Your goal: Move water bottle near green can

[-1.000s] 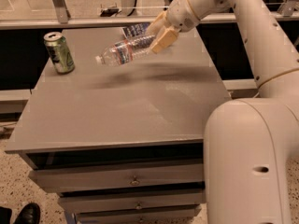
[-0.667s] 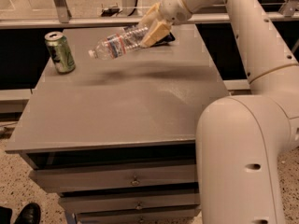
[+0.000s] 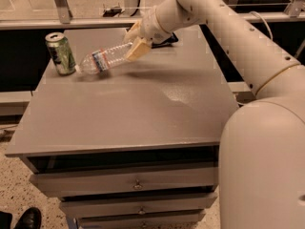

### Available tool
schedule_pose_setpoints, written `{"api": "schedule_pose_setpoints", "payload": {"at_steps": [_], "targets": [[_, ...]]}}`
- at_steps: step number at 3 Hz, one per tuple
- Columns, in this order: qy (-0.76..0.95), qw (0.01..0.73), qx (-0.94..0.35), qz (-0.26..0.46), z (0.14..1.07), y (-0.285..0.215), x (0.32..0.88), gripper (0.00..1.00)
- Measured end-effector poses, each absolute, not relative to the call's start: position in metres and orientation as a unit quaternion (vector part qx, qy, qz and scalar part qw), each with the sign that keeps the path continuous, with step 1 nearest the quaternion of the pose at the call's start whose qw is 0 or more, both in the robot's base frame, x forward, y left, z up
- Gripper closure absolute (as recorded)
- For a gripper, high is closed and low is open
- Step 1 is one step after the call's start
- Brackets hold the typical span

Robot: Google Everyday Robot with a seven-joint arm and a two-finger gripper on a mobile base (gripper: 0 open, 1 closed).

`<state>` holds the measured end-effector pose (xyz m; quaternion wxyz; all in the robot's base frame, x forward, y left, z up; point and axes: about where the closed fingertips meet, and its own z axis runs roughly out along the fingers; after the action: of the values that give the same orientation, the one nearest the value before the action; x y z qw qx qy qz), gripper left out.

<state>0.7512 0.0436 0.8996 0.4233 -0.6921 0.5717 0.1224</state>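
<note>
- The end effector [image 3: 133, 42] is clamped on the base end of the water bottle [image 3: 102, 60]. One pale finger lies on the far side of the bottle and the other on the near side.
- The bottle slants down and away from the end effector, cap lowest. The cap is just beside the foot of the green can [image 3: 60, 53]; I cannot tell whether they touch.
- Risk: the cap leads, so pushing any further out from the end effector would likely nudge or tip the can, which stands near the worktop [image 3: 143, 109] edge.
- Risk: let go at this slant, the bottle would probably drop onto its side and roll, either into the can or back under the end effector.
- Risk: the grip is at the very end of a ribbed, soft bottle, so it may pivot or slip in the fingers.
- The arm reaches across the worktop from the robot's body, its forearm angled downward and its wrist bent toward the can. A dark flat item [image 3: 167, 38] lies just behind the wrist.
</note>
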Motion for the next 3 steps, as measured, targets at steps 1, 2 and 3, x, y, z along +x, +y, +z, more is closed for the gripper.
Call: {"api": "schedule_pose_setpoints", "payload": {"at_steps": [1,2,3], "targets": [[0.565,0.414,-0.697,0.156,0.873,0.064,0.74,1.0],[0.554,0.405,-0.702,0.188,0.861,0.079,0.732,1.0],[0.541,0.402,-0.709,0.208,0.861,0.09,0.728,1.0]]}}
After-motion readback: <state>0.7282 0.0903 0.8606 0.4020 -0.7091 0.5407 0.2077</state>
